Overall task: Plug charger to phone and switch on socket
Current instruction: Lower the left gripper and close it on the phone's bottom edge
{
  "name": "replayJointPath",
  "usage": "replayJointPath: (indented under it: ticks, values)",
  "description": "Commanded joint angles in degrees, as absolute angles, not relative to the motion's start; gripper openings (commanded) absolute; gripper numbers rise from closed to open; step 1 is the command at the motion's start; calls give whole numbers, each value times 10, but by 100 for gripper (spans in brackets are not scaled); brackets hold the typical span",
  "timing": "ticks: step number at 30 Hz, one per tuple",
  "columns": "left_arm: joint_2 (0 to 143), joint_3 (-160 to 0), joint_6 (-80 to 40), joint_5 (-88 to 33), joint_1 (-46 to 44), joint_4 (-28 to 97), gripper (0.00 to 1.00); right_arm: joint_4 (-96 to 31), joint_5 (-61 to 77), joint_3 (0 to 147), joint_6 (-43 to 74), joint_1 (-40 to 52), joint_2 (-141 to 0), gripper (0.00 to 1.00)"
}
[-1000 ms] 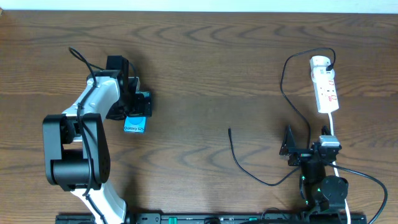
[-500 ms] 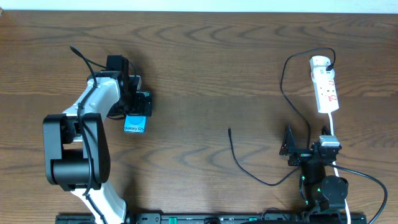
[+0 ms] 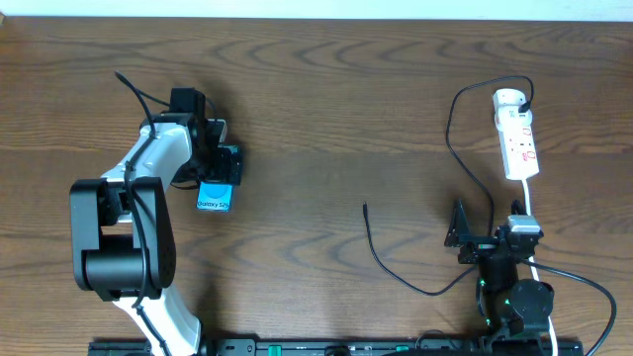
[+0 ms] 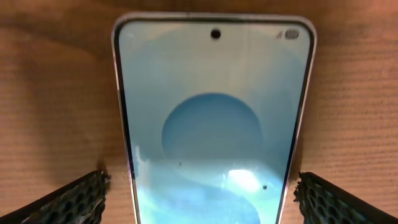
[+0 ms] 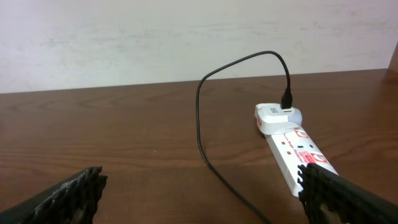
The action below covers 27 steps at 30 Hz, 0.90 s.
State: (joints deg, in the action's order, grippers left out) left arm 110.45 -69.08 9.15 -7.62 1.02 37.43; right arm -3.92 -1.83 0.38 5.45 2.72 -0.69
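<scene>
Left arm rises from its base at the near left edge of the table [image 3: 326,109], elbow folded, forearm reaching away and to the right, wrist tipped down. Left gripper [image 3: 220,170] hangs over the phone [image 3: 215,196], jaws spread wide to either side of it. In the left wrist view a strip of bare wood shows between each fingertip [image 4: 81,196] and the phone's edge, so nothing is gripped and nothing is touching. The phone lies flat, screen up, on the left half of the table, its far end hidden under the gripper in the overhead view. Right arm is tucked low and compact at the near right edge, its wrist camera looking level across the table toward the far wall. Right gripper [image 5: 208,198] has its jaws wide apart with nothing between them. The socket [image 3: 516,138] lies at the far right, directly ahead of the right gripper and apart from it. A white adapter sits in its far end. The charger [image 3: 396,272] leaves that adapter, loops left, runs down beside the right gripper, then curves left across the wood. Its free plug tip [image 3: 365,207] rests on open table near the middle, well apart from the phone.
</scene>
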Motion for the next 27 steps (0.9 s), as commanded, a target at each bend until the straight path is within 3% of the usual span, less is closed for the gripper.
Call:
replayJointPath:
  ticks: [1, 9, 13, 27]
  values:
    - [1117, -684, 110, -82, 11, 370, 98, -41, -18, 3, 51, 32, -4, 99]
    - [1117, -684, 116, -84, 11, 370, 100, -41, -18, 3, 51, 32, -4, 99]
    - [1117, -684, 115, -84, 11, 370, 84, -41, -18, 3, 51, 32, -4, 99]
    - [1117, -684, 115, -84, 11, 370, 80, -41, -18, 3, 51, 32, -4, 99]
